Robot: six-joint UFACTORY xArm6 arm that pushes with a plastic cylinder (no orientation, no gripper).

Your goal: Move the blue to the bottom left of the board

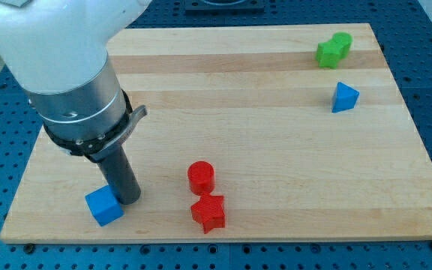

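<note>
Wooden board (276, 150): blue cube (103, 205), red cylinder (200, 177), red star (208, 213), blue triangle (343, 97), green block (333, 50)

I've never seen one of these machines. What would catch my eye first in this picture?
First the big white and grey arm at the view's upper left, ending in a dark rod. My tip rests against the blue cube near the board's bottom left. Then the colours: a red cylinder and red star at bottom centre.
</note>
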